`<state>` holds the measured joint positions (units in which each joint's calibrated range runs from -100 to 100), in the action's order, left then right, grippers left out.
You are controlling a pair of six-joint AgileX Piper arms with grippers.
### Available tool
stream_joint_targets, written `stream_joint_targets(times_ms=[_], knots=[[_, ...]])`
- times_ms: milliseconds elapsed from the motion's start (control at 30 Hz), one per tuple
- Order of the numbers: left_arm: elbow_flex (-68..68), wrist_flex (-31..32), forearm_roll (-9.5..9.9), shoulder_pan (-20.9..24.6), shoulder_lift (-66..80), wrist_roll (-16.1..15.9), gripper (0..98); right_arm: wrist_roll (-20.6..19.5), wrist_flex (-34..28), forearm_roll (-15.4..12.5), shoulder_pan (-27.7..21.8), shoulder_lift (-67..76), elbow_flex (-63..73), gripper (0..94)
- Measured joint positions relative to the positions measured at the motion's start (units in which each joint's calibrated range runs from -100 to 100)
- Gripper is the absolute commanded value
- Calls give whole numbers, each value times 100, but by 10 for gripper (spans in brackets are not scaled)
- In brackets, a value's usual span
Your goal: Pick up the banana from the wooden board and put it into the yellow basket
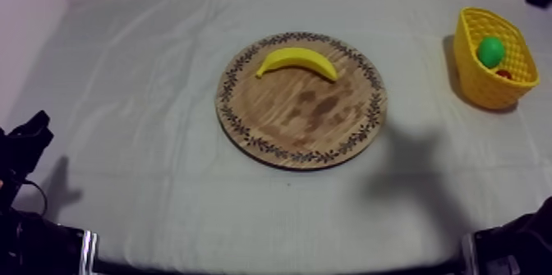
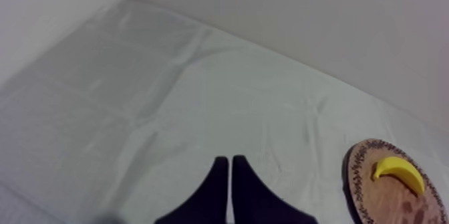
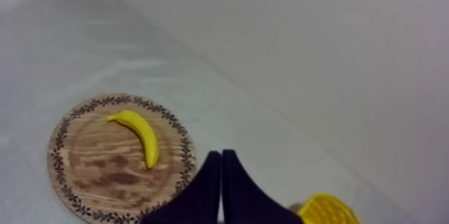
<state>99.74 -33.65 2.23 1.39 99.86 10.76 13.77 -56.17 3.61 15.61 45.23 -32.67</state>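
Lying flat on the round wooden board with the patterned rim (image 1: 305, 135), toward its far edge, the curved yellow banana (image 1: 297, 61) is untouched; the left hand (image 2: 230, 162) and right hand (image 3: 221, 154) are both pressed into narrow wedges, holding nothing. Pinched off-centre, the banana could swivel or slip. The yellow basket (image 1: 480, 85), already holding a round green fruit (image 1: 491, 51) and perhaps a small red fruit (image 1: 503, 74), may leave it little room.
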Motion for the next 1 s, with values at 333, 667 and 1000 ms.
stream_joint_targets(times_ms=[333, 667, 1000], knots=[[0, 0, 0, 0, 0, 0, 1, 711, -1063, 108, 446, -3095, 2643, 6], [0, 0, 0, 0, 0, 0, 1, 1009, -1354, 376, 448, -5510, 3532, 6], [0, 0, 0, 0, 0, 0, 1, 888, -924, 371, 689, -6203, 2804, 16]])
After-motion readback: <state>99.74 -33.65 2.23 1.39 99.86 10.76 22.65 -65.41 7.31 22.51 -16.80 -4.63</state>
